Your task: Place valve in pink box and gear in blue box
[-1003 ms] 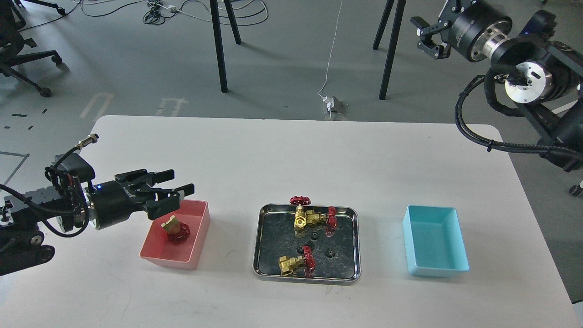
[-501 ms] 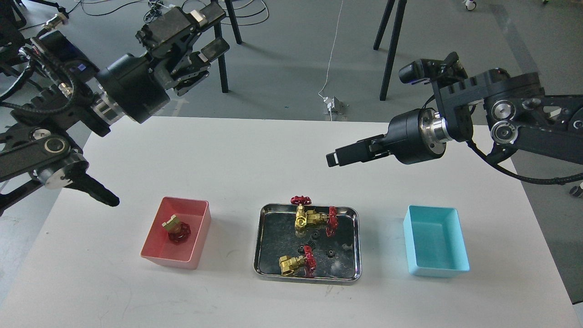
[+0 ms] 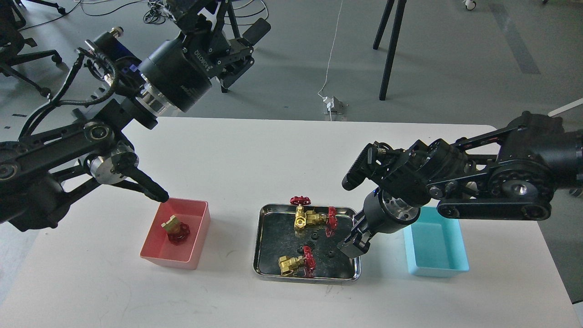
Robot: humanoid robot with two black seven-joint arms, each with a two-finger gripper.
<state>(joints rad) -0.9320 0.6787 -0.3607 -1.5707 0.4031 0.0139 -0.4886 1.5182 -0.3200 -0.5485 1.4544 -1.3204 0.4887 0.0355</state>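
Observation:
One valve (image 3: pixel 175 228) lies inside the pink box (image 3: pixel 198 248) at the left. Three more valves lie in the steel tray (image 3: pixel 305 276): two close together at its far side (image 3: pixel 309 217) and one near its front (image 3: pixel 295 263). Small black gears (image 3: pixel 331 253) lie among them, one at the middle (image 3: pixel 313 236). The blue box (image 3: pixel 439 248) at the right holds nothing that I can see; my right arm covers its far left corner. My right gripper (image 3: pixel 350 246) points down over the tray's right edge, close to a gear; its fingers are dark. My left gripper (image 3: pixel 232 23) is raised high at the back left, open and empty.
The white table's far edge lies just beyond the arms. Black tripod legs (image 3: pixel 389 50) and a cable with a small power box (image 3: pixel 334 105) are on the floor behind it. My left arm's elbow link (image 3: pixel 145 187) hangs just above the pink box's far left corner.
My left gripper rose from the pink box to high at the back left. My right arm swung down from the upper right to the tray's right side.

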